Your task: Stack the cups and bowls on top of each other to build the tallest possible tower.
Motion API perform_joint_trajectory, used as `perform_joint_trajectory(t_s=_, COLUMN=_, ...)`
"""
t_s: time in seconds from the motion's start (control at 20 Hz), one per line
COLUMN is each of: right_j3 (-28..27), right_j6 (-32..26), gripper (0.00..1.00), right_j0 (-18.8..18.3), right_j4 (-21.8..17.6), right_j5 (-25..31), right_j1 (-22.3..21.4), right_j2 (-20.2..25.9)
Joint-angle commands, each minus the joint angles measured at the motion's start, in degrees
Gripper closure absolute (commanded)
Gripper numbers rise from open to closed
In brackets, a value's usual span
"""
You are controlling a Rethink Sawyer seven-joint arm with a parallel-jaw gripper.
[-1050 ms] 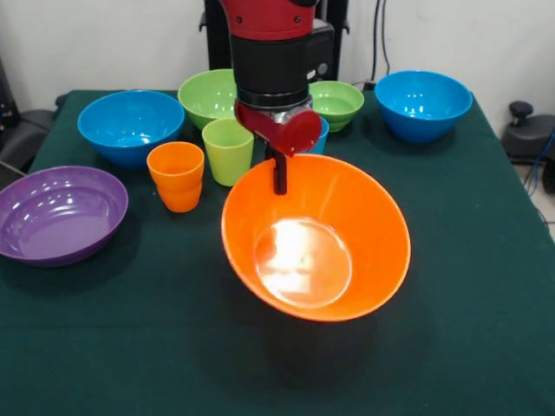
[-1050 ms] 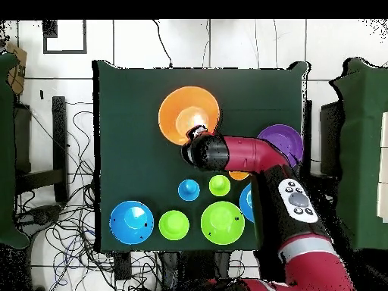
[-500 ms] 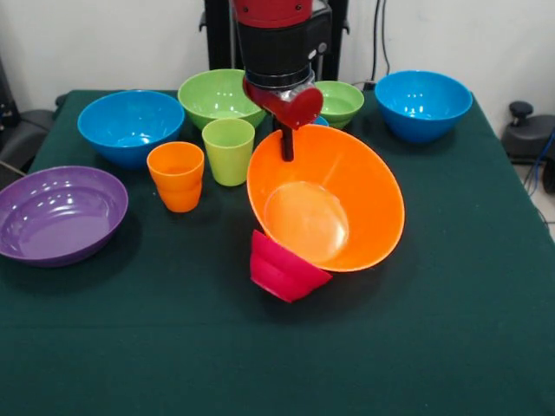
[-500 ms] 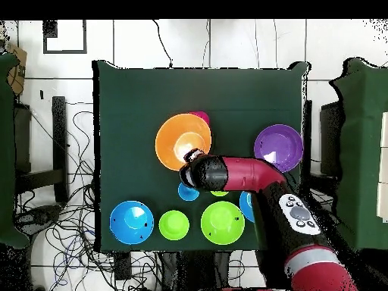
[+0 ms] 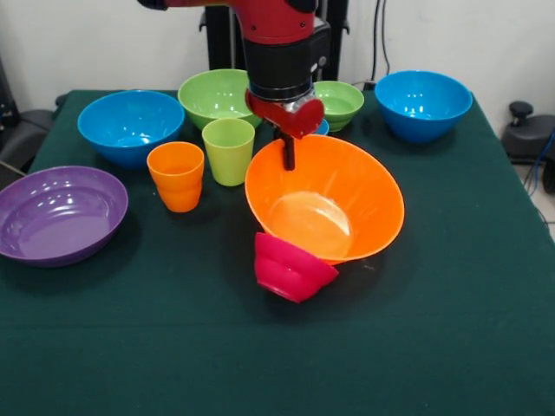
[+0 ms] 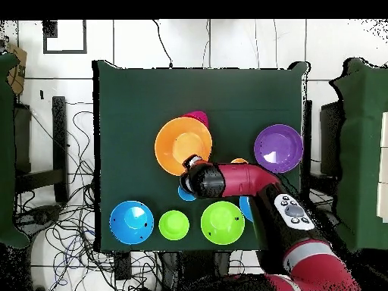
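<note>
Above the table's middle, the claw [image 5: 286, 156] pinches the tilted orange bowl's [image 5: 347, 204] far rim, beside a red bowl [image 5: 290, 267].

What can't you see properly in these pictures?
- Front view: the blue cup is almost wholly hidden behind the gripper and the big orange bowl.
- Front view: the bowl's wall hides the gripper's far finger, so open or shut is unclear.
- Overhead view: the arm covers the cups; the orange cup barely peeks out.
</note>
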Motion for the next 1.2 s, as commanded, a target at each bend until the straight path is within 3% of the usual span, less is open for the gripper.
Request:
perform_joint_trajectory(t_s=0.05, right_j3=-1.12, right_j6=-7.37, gripper=1.00, right_j0=-2.47, right_j4=-2.49, right_j5=-1.31, right_j1=3.90, right_j2=6.58)
perform_joint_trajectory(t_s=0.6, right_j3=-1.83, right_j6=-9.31, gripper=1.00, right_j0=-7.93, right_j4=2.72, right_j5=8.63, right_j1=-0.62, right_j2=13.86)
perform_joint_trajectory(t_s=1.2, right_j3=-5.78, right_j6=-10.27, gripper=1.00, right_j0=-10.23, right_j4=3.96, right_j5=15.28, right_j1=-0.55, right_j2=16.67)
